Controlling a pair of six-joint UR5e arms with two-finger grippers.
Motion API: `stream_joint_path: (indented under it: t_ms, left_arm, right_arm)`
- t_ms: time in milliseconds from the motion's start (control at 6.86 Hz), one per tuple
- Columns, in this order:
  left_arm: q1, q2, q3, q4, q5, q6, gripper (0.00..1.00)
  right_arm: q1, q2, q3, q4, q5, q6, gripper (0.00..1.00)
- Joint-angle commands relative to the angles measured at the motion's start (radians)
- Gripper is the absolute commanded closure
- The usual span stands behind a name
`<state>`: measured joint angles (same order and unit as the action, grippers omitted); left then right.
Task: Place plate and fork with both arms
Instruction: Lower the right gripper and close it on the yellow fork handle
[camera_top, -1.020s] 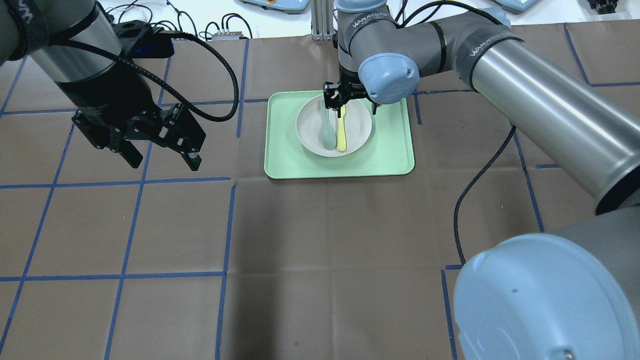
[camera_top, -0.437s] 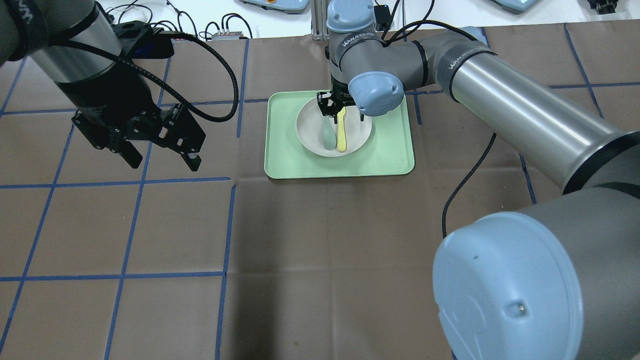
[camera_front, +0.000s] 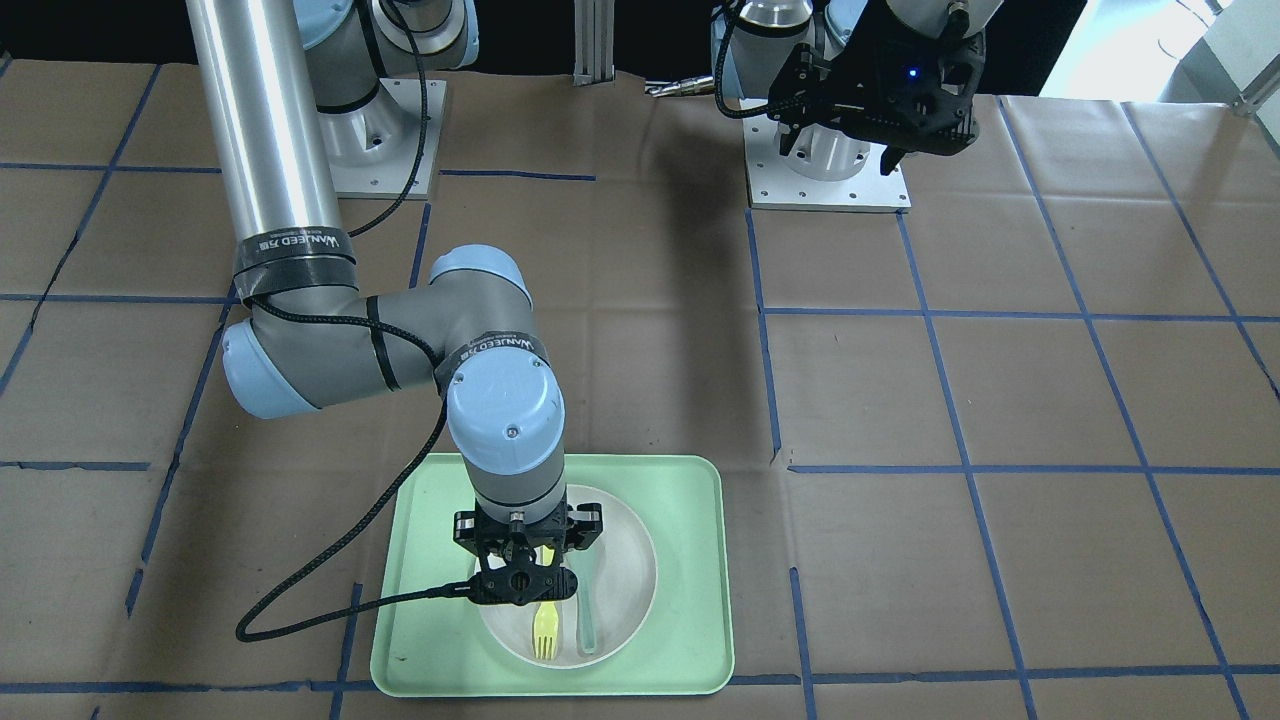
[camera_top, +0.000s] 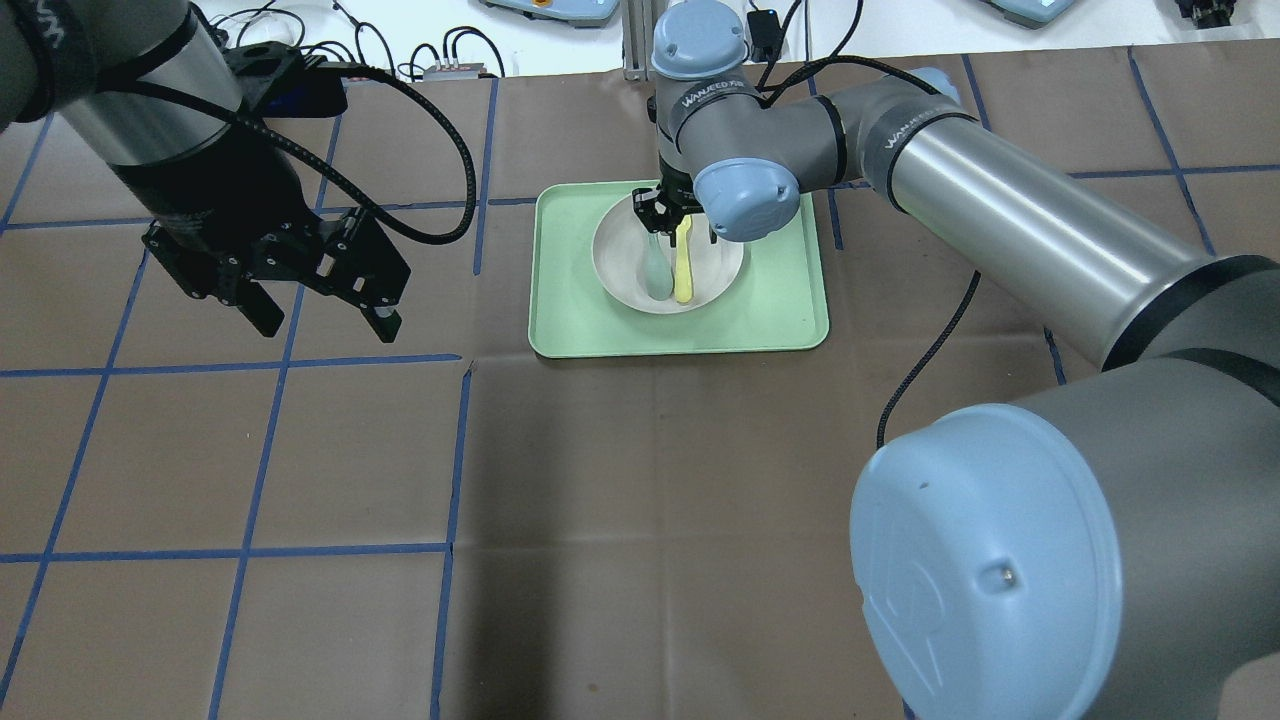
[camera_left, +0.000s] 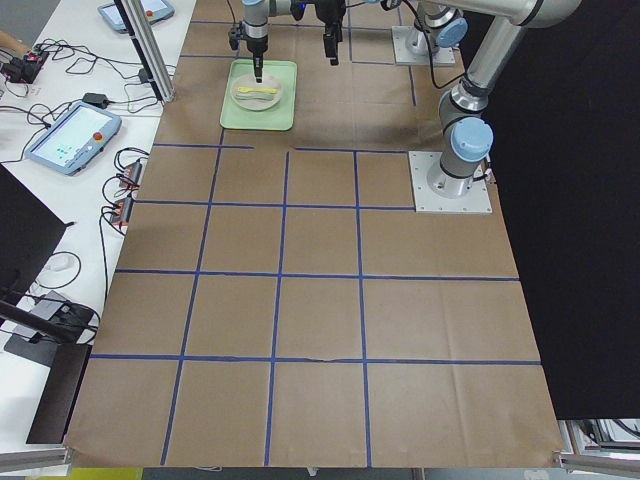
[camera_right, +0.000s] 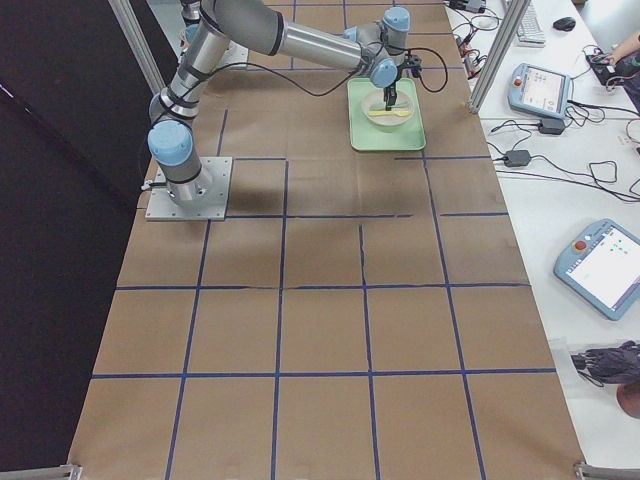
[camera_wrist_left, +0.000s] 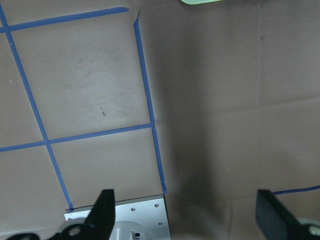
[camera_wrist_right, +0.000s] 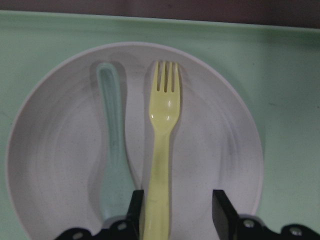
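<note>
Right arm (camera_top: 1000, 220): stretched over the pale-green rectangular tray (camera_top: 780, 310), wrist pointing straight down.
Right claw (camera_wrist_right: 178, 202): parted, fingers either side of the handle of the pale-yellow plastic fork (camera_wrist_right: 162, 150), not clamped.
Fork: flat in the round off-white plate (camera_wrist_right: 215, 150), beside the grey-green spoon (camera_wrist_right: 112, 145).
Left claw (camera_top: 328, 325): spread wide above the brown paper-covered tabletop (camera_top: 600, 500), well apart from the tray.

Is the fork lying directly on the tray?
No, the fork lies in the plate beside the spoon, with the plate on the tray.
</note>
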<state>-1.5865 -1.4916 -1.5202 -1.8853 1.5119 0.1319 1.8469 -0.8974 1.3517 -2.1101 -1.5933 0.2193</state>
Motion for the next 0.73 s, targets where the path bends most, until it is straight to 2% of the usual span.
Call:
stream_joint_path:
  t_ms: [0,583]
  left_arm:
    - [-0.001,-0.001,0.0,0.0,0.001,0.0,0.0]
    - [-0.001,0.001,0.0,0.0,0.001,0.0,0.0]
  right_arm:
    - [0.0,0.024,-0.011,-0.028,-0.001,0.0,0.49]
    - [0.017,0.081,-0.046,-0.027,-0.011,0.011,0.49]
